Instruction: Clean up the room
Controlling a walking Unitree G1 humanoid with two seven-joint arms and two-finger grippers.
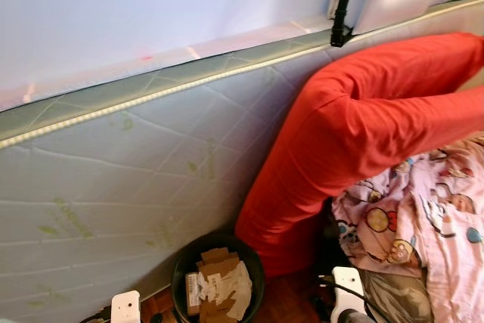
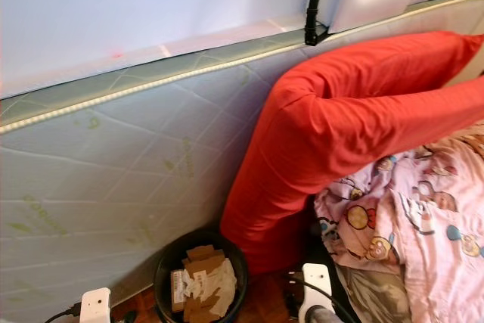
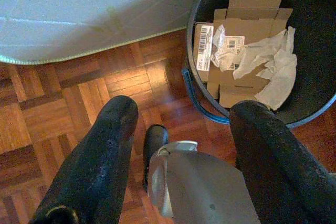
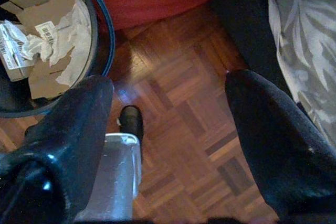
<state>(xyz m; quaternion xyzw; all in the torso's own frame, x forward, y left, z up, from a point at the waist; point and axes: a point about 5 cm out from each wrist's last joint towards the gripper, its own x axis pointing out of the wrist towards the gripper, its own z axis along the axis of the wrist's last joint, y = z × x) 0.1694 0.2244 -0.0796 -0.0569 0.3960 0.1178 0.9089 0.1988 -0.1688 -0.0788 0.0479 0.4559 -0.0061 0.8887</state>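
both tools, left tool (image 3: 181, 145) and right tool (image 4: 168, 145), hang spread and empty above the parquet beside the bin (image 1: 185, 262); likely between pickups, next finding more litter

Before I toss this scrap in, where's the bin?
The bin stands on the parquet floor low in the eye views, against the upright mattress, just left of the red cushion.

Each hand (image 3: 178, 129) has two thick black fingers (image 3: 94, 156) on silver metal
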